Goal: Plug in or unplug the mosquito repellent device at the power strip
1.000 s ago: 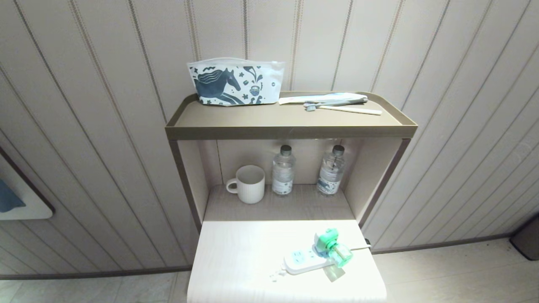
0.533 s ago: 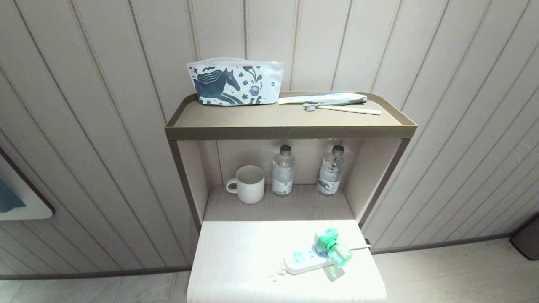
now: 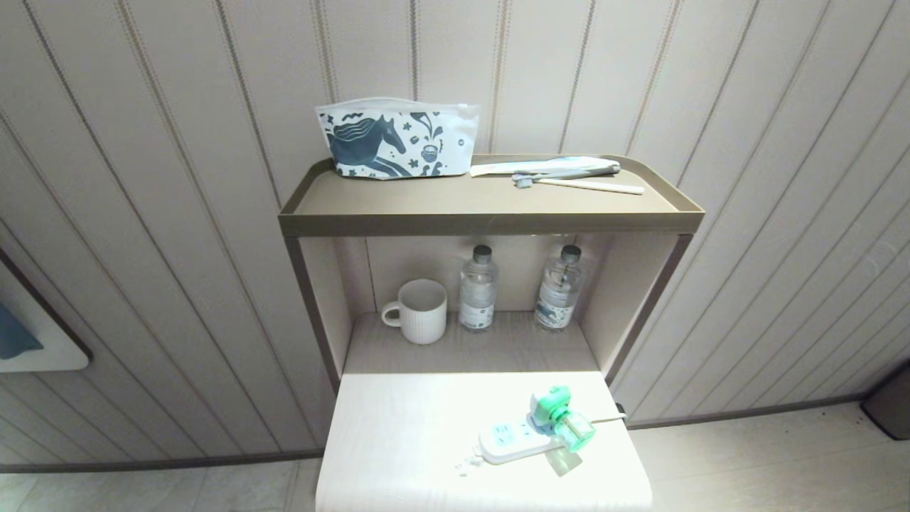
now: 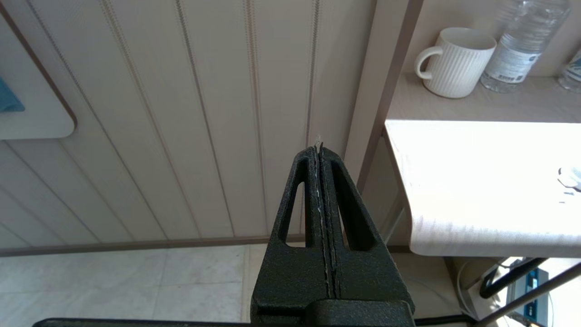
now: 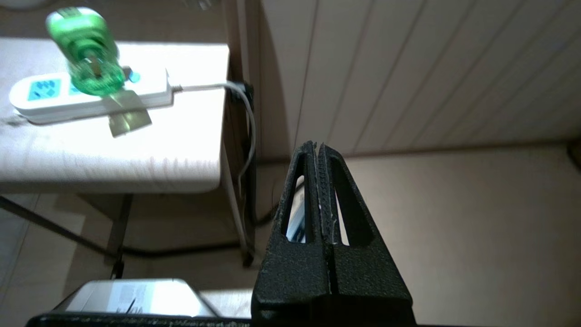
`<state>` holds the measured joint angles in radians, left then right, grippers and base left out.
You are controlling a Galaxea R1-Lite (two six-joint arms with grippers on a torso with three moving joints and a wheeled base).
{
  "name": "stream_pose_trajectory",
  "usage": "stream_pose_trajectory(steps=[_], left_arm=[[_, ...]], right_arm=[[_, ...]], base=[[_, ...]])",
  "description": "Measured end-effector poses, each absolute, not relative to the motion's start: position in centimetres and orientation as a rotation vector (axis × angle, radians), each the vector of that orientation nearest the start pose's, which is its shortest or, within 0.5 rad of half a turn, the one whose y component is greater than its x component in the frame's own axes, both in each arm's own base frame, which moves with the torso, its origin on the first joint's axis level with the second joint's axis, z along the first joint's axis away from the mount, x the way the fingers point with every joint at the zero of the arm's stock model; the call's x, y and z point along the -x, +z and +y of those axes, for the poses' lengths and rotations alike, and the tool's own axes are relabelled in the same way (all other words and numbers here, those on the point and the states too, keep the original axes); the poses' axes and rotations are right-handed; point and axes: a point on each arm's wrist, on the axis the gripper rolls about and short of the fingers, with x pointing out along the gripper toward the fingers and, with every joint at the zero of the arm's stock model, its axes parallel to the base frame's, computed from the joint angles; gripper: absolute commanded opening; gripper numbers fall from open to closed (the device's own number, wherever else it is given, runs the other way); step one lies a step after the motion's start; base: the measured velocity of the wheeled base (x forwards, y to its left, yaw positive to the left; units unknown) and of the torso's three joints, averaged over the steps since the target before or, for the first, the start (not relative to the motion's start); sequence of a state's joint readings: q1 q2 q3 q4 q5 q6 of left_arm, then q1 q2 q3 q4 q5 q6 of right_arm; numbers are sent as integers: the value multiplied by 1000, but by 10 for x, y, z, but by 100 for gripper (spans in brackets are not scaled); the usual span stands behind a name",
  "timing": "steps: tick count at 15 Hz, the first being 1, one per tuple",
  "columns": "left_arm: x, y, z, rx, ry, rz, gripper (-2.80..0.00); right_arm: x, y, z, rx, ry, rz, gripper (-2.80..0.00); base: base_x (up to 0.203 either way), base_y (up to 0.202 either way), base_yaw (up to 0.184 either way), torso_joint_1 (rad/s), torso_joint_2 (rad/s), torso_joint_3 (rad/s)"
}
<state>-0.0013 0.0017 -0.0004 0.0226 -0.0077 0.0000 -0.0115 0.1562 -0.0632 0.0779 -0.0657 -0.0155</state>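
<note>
The mosquito repellent device (image 3: 558, 419) was seen plugged into the power strip (image 3: 515, 439). Only in the wrist views were the left gripper (image 4: 320, 147) and right gripper (image 5: 316, 146) shown, both pressed together, empty, away from the strip.

No lettering could be read anywhere; the labels on the two water bottles (image 3: 477, 290) were too small to make out.

mosquito repellent device (image 3: 558, 419): glossy translucent green plastic
power strip (image 3: 513, 439): smooth white plastic
table top (image 3: 405, 441): pale wood grain, matt
mug (image 3: 419, 311): white, ribbed
left gripper (image 4: 319, 150): black, rough-textured
</note>
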Motion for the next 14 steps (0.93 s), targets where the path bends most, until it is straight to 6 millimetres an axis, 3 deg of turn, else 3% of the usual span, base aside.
stream_pose_trajectory(steps=[6, 14], left_arm=[[23, 73, 0, 1, -10, 24, -280], [23, 73, 0, 10, -9, 25, -280]], right_arm=[[22, 76, 0, 56, -2, 32, -280], [23, 75, 0, 19, -14, 9, -280]], base=[[0, 0, 0, 0, 0, 0], [0, 0, 0, 0, 0, 0]])
